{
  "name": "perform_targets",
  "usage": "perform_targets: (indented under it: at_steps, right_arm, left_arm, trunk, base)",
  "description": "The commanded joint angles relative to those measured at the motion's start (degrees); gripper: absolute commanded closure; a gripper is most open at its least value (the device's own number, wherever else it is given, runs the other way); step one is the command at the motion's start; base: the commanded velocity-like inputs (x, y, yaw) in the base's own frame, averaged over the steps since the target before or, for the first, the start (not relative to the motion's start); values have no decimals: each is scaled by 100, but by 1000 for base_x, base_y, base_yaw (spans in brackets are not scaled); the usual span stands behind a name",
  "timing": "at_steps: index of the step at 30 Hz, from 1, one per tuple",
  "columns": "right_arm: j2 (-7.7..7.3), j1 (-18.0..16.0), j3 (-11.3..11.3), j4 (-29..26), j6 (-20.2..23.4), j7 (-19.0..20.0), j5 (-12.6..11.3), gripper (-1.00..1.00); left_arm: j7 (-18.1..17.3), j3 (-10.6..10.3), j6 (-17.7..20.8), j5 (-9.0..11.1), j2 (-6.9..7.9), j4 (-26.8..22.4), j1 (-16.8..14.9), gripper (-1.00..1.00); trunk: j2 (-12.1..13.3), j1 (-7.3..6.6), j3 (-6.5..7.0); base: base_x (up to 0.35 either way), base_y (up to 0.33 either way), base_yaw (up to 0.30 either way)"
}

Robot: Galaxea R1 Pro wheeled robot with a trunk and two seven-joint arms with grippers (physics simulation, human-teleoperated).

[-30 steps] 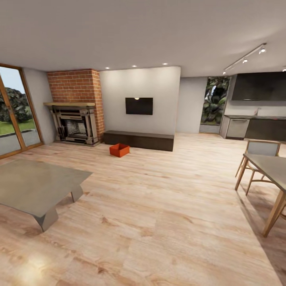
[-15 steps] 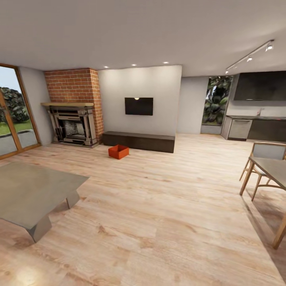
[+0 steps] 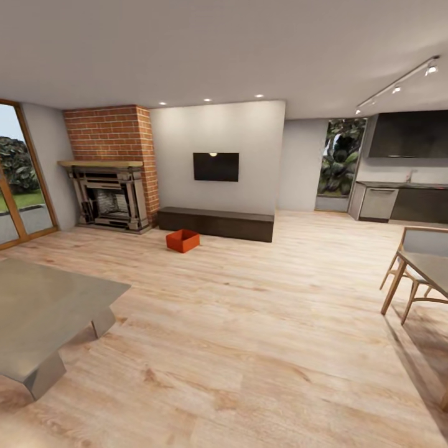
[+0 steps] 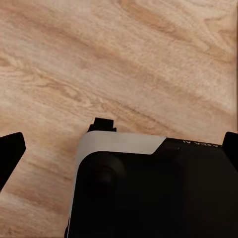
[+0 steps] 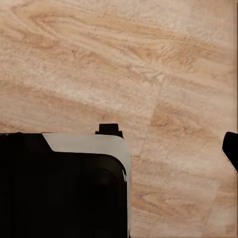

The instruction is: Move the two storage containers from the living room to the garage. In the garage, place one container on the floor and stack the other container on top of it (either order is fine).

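Head view, storage containers: one orange-red storage container is sitting on the light wood-plank floor of the living room, well away from the camera; its top is open and I cannot tell what, if anything, is lying inside.
Head view, container's neighbours: it is resting just in front of one long dark low cabinet, between the brick fireplace and that cabinet's middle; one black TV is hanging on the wall above.
Head view, furniture: one grey coffee table is standing at the near left; one wooden dining table with one chair is showing at the right edge.
Left wrist view: the left fingers are showing as dark tips at both edges over plank flooring, spread wide, grasping nothing.
Right wrist view: one right finger is peeking in at one edge; whether they are released or clenched I cannot tell.
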Motion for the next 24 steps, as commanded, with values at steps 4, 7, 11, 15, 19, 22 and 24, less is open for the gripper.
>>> perform_targets:
  at_steps: [4,7,11,15,19,22,24]
  right_arm:
    - [0,-9,2,18,-33,-12,6,-100]
    - [0,-9,2,18,-33,-12,6,-100]
    - [0,-8,2,18,-33,-12,6,-100]
    - [0,-7,2,18,-33,-12,6,-100]
    - [0,-6,2,18,-33,-12,6,-100]
    - [0,-7,2,18,-33,-12,6,-100]
    - [0,-8,2,18,-33,-12,6,-100]
  left_arm:
    - [6,-35,-21,47,0,5,-4,-100]
    - [5,-35,-22,47,0,5,-4,-100]
    - [5,-35,-30,47,0,5,-4,-100]
    - [6,-35,-31,47,0,5,-4,-100]
    - [6,-35,-31,47,0,5,-4,-100]
    - [5,-35,-31,47,0,5,-4,-100]
    - [5,-35,-31,47,0,5,-4,-100]
  trunk:
    - [-5,4,-8]
    - [-5,4,-8]
    - [-5,4,-8]
    - [-5,4,-8]
    - [-5,4,-8]
    - [-5,4,-8]
    - [-5,4,-8]
  base:
    - [321,-88,0]
    - [321,-88,0]
    - [321,-88,0]
    - [321,-88,0]
    - [321,-88,0]
    - [321,-88,0]
    - [321,-88,0]
